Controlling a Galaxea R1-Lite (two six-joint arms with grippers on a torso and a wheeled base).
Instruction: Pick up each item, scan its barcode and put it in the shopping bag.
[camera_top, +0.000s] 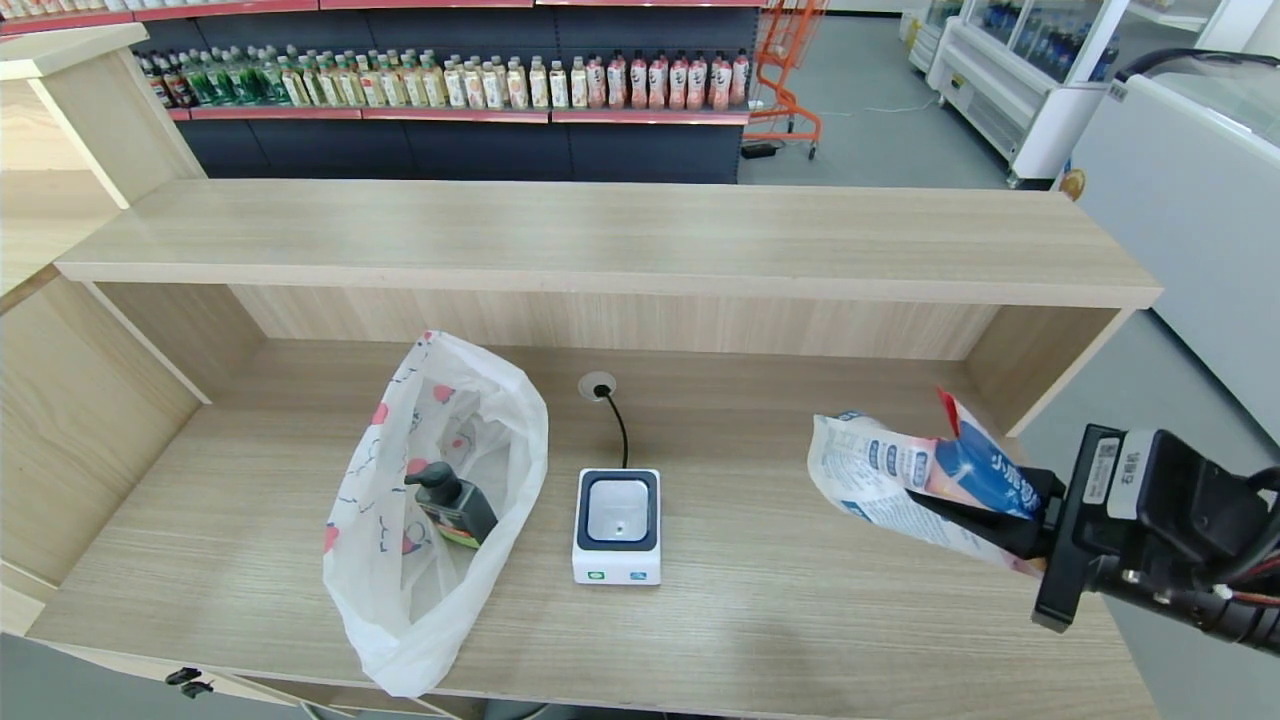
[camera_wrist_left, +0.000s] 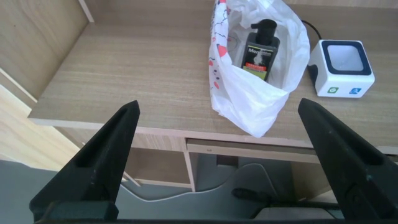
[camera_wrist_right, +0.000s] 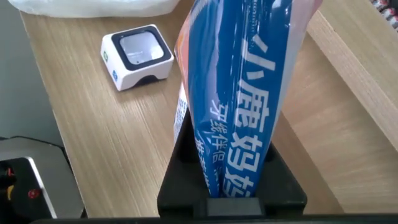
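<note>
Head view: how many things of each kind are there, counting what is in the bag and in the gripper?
Shopping bag: 1
Pump bottle: 1
Packet: 1
Scanner: 1
Total: 4

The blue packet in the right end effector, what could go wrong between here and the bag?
1. The blue packet is soft and juts well past the right end effector clamped on it; it might sag or slip over the scanner, or keep its barcode turned away from the window.
2. The shopping bag lies slack with a pump bottle inside; the packet could catch its rim or shove it aside.
</note>
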